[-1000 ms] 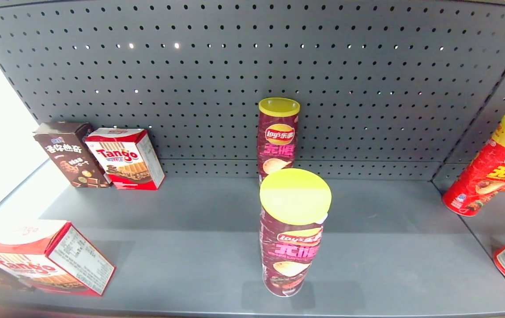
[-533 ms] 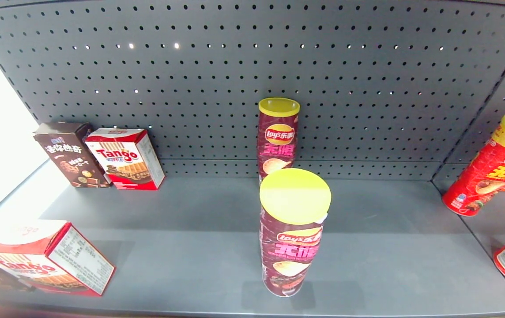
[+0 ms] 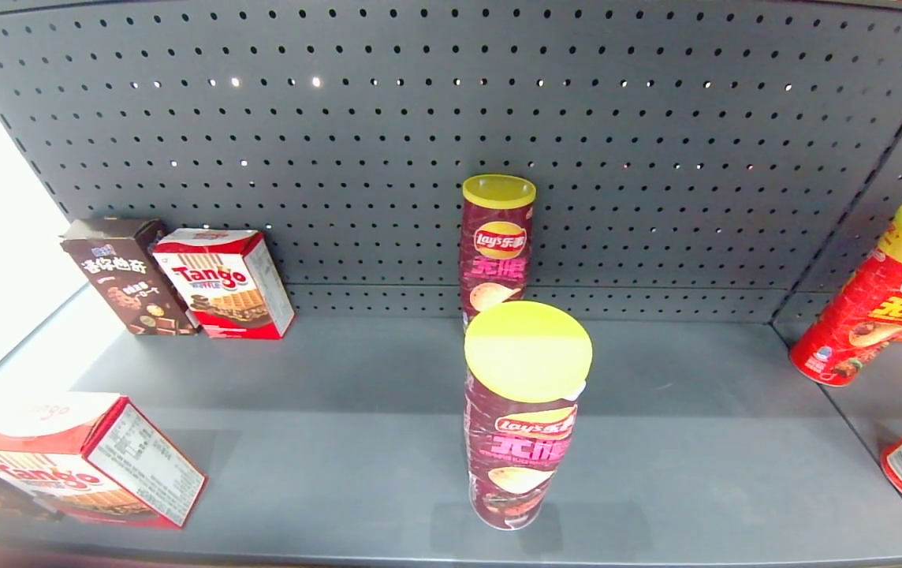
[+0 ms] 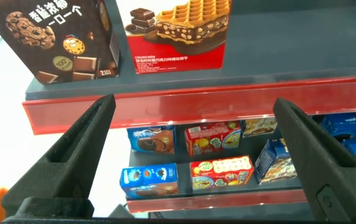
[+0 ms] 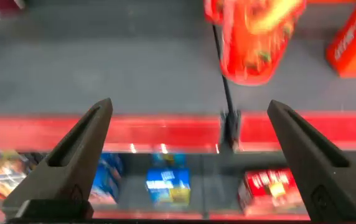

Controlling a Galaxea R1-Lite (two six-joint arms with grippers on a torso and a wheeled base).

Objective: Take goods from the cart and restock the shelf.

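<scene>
Two maroon chip cans with yellow lids stand upright on the grey shelf (image 3: 341, 450): one near the front (image 3: 524, 426), one against the pegboard (image 3: 497, 244). My left gripper (image 4: 195, 106) is open and holds nothing. It hangs in front of the shelf's red front edge (image 4: 196, 102), below a dark cookie box (image 4: 56, 37) and a red wafer box (image 4: 178, 31). My right gripper (image 5: 190, 107) is open too and holds nothing. It faces the red shelf edge (image 5: 134, 130) below a red chip can (image 5: 252, 43).
At the back left stand a dark cookie box (image 3: 124, 276) and a wafer box (image 3: 226, 284). Another wafer box (image 3: 80, 465) lies at the front left. Red chip cans (image 3: 877, 304) occupy the neighbouring bay on the right. Lower shelves hold small boxes (image 4: 212, 168).
</scene>
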